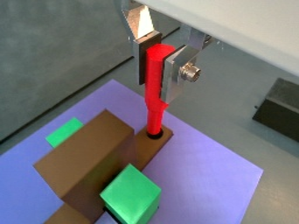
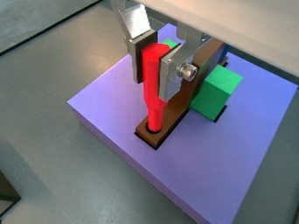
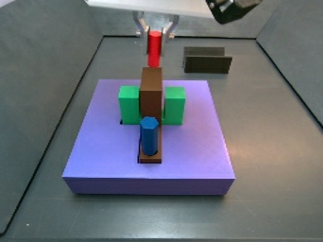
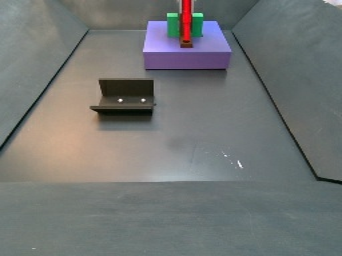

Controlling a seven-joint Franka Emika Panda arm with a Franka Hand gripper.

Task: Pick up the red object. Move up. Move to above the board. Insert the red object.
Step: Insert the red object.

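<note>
My gripper is shut on the red object, an upright red peg held near its top between the silver fingers. The peg's lower tip sits in a round hole in the low end of the brown piece on the lavender board. Both wrist views show this grip; in the second one the gripper holds the peg over the board. In a side view the gripper holds the peg behind the brown upright.
Green blocks flank the brown piece. A blue peg stands in the brown strip's near end. The dark fixture stands on the grey floor beyond the board; it also shows in a side view.
</note>
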